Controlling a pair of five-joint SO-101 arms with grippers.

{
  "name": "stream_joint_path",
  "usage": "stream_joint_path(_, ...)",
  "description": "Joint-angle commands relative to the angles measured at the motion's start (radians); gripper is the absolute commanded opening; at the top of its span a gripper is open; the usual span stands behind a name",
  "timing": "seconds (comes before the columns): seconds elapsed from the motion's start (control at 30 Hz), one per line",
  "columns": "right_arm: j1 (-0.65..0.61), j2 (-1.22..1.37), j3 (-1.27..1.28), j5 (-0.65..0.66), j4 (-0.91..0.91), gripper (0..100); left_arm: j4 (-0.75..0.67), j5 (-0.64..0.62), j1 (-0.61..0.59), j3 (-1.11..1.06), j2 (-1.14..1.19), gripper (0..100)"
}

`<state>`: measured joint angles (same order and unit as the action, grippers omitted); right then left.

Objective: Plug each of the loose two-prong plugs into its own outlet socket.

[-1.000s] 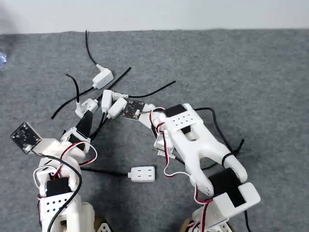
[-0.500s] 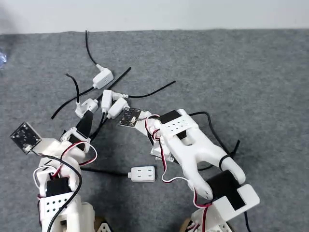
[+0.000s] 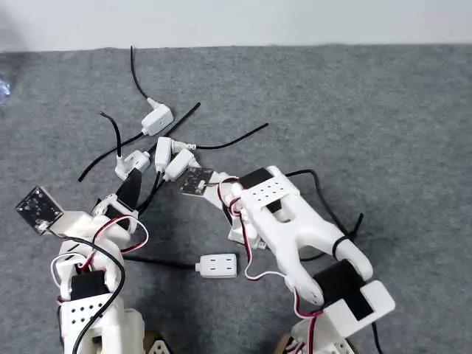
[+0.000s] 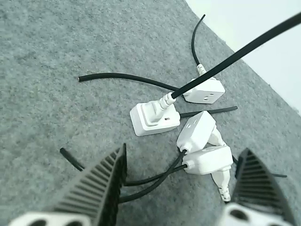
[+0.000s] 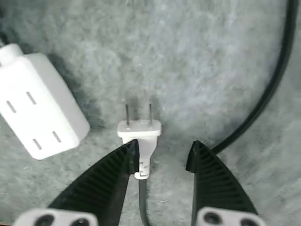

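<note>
at the mouth of the right gripper (image 5: 164, 147) lies a two-prong plug (image 5: 139, 129)

Right arm (image 3: 284, 214) retracts toward its own base and swings slightly toward the left arm (image 3: 96, 251) — its wrist board (image 3: 196, 181) now sits nearer the outlet socket (image 3: 218, 265). The black cable (image 3: 346, 225) beside it trails along.

counter (image 3: 383, 110) was covered in grey carpet-like fabric. white wall (image 3: 236, 22) ran along its far edge. small bluish object (image 3: 3, 88) sat at the high view's left edge, too cropped to ID.
</note>
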<state>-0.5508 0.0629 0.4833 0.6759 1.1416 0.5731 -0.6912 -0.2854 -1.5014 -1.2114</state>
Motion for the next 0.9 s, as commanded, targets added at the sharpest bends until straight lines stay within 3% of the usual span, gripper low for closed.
stream_joint_path(0.0,-0.035,-0.035,-0.049,-0.011,0.012,16.5,-0.018,0.003,0.003,0.050,-0.011,35)
stream_joint_path(0.37,-0.041,-0.044,-0.037,-0.032,0.013,16.5,-0.018,0.003,0.003,0.050,-0.011,35)
stream_joint_path(0.63,-0.042,-0.199,-0.028,-0.032,0.074,16.5,-0.018,0.003,0.003,0.050,-0.011,35)
stream_joint_path(0.87,-0.042,-0.162,0.034,-0.028,0.004,16.5,-0.018,0.003,0.003,0.050,-0.011,35)
